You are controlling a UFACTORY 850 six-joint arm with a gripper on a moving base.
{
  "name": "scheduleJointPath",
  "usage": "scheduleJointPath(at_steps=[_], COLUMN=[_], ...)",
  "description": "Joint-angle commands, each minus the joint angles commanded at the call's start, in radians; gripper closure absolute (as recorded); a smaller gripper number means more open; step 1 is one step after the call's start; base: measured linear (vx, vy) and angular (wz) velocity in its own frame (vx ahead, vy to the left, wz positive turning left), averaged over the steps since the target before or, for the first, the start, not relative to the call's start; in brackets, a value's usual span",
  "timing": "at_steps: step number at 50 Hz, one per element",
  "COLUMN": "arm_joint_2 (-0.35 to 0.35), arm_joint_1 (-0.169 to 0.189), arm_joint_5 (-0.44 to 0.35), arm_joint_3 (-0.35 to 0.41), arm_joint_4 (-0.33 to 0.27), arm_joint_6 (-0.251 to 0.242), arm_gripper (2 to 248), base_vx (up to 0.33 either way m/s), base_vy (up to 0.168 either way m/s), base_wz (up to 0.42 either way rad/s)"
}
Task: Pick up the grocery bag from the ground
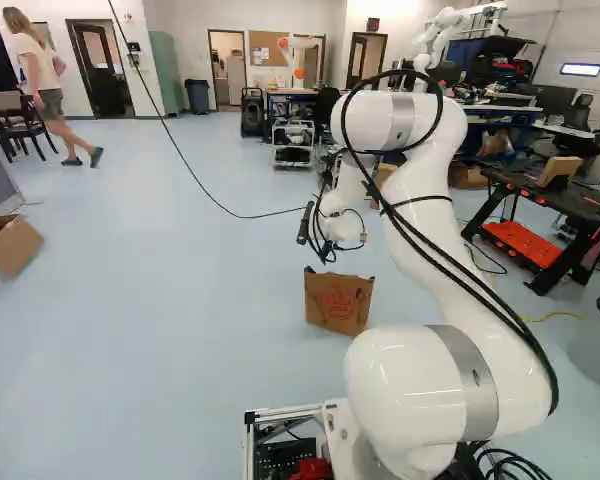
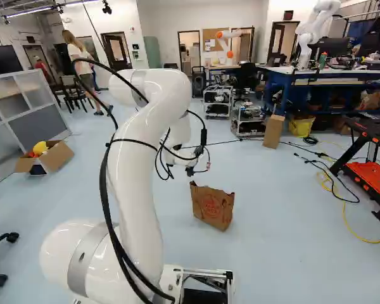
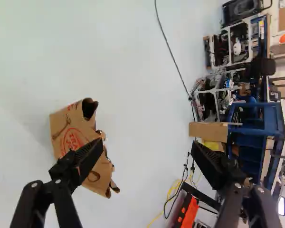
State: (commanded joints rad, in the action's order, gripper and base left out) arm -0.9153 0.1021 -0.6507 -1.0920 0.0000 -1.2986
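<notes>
The gripper (image 1: 326,252) hangs from the arm's far end in the left base view, a little above and behind the bag's top edge as seen there. A brown paper grocery bag (image 1: 338,303) with red print stands on the floor; the right base view shows the same bag (image 2: 212,208) below and right of the gripper (image 2: 190,171). In the wrist view the gripper (image 3: 147,149) has its fingers wide apart with nothing held. The bag (image 3: 78,133) lies ahead of and beside one finger, which hides part of it; its ragged top edge faces the space between the fingers.
A cardboard box (image 2: 57,157) with yellow contents sits on the floor at the left. To the right are a black and orange workbench (image 2: 373,171), cables, carts (image 2: 217,101) and a blue table (image 2: 329,75). Another robot (image 2: 313,31) stands beyond.
</notes>
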Motion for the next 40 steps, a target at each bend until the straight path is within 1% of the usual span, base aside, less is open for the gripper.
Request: scheduleJointPath(at_steps=[4,10,40], arm_joint_2=[-0.024,-0.06,-0.242], arm_joint_1=[0.006,0.015,0.059], arm_joint_5=[0.027,0.069,0.28], arm_joint_3=[-0.027,-0.069,-0.288], arm_joint_4=[0.0,0.0,0.013], arm_joint_6=[-0.014,-0.02,-0.023], arm_gripper=[3,3,3], base_vx=[0.0,0.0,0.0], base_vy=[0.0,0.0,0.0], base_wz=[0.0,0.0,0.0])
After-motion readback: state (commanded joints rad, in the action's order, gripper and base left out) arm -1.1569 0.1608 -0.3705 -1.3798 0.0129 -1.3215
